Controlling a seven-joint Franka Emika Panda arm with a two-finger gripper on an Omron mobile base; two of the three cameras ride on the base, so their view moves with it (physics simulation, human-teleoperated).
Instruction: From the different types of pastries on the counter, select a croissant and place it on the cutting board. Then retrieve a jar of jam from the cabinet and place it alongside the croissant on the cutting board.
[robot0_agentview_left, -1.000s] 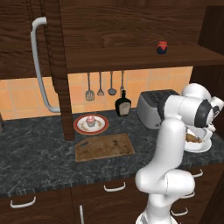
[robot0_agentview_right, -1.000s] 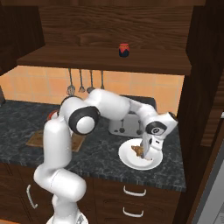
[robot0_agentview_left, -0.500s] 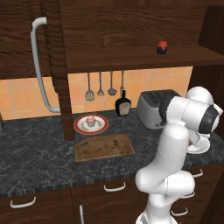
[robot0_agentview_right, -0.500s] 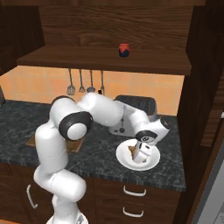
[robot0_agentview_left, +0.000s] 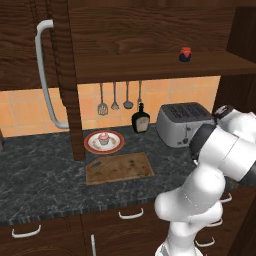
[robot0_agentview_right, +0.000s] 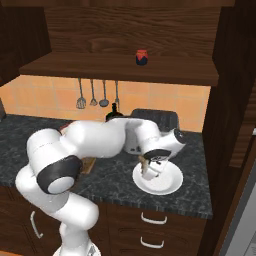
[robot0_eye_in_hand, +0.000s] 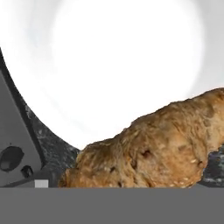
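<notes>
The golden-brown croissant is held in my gripper, lifted off a white plate on the dark marbled counter. My gripper hangs low over that plate. One grey finger shows to the left, and the gripper is closed on the pastry; the other finger is hidden. The worn wooden cutting board lies bare left of the arm. The dark red jar of jam stands on the cabinet shelf. The pink cupcake sits on a red-rimmed plate.
A silver toaster and a black bottle stand at the backsplash behind the board. Utensils hang under the shelf. The open cabinet door with its long grey handle stands at the left.
The hand has lifted the croissant off the white plate. The board, cupcake and jar have not moved.
</notes>
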